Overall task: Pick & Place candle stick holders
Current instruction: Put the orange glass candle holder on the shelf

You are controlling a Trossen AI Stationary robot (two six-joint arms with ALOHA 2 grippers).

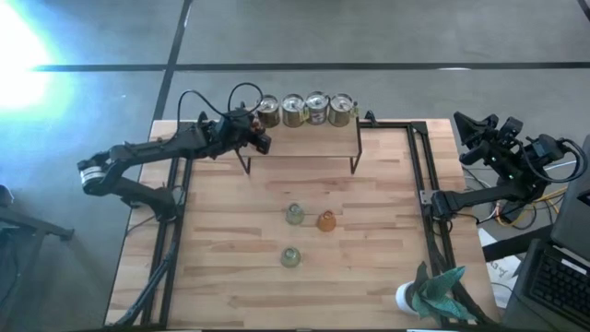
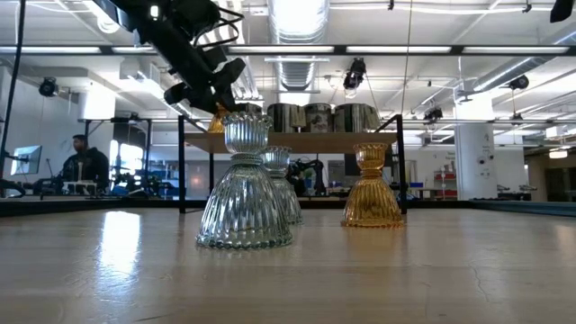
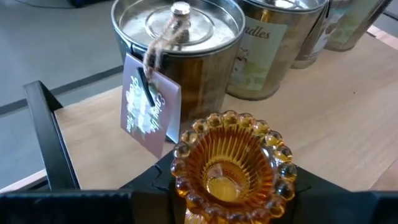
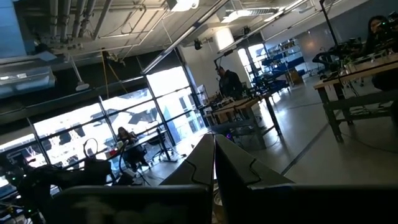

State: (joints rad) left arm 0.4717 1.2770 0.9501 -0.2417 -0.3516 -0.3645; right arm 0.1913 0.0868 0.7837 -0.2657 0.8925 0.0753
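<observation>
Left arm: stretched from the table's left edge toward the raised shelf (image 1: 300,152) at the back, its left gripper (image 1: 261,140) at the shelf's left end, just beside the first of four silvery can-like holders (image 1: 268,112). Fingers pinch an amber glass holder (image 3: 231,165), held upright with its beaded rim facing the wrist camera; the lower body is hidden by the fingers, and the high view does not show it. The nearest can carries a lid and a paper tag (image 3: 148,106); the cans farther along are cut off in the wrist view. Table centre: two clear green glass holders (image 1: 294,214) (image 1: 290,257) and a second amber one (image 1: 325,220), standing apart. Right arm: folded off the table's right edge, right gripper (image 4: 213,162) raised, fingers pressed together. White pot with teal leaves (image 1: 429,291): front right corner.
</observation>
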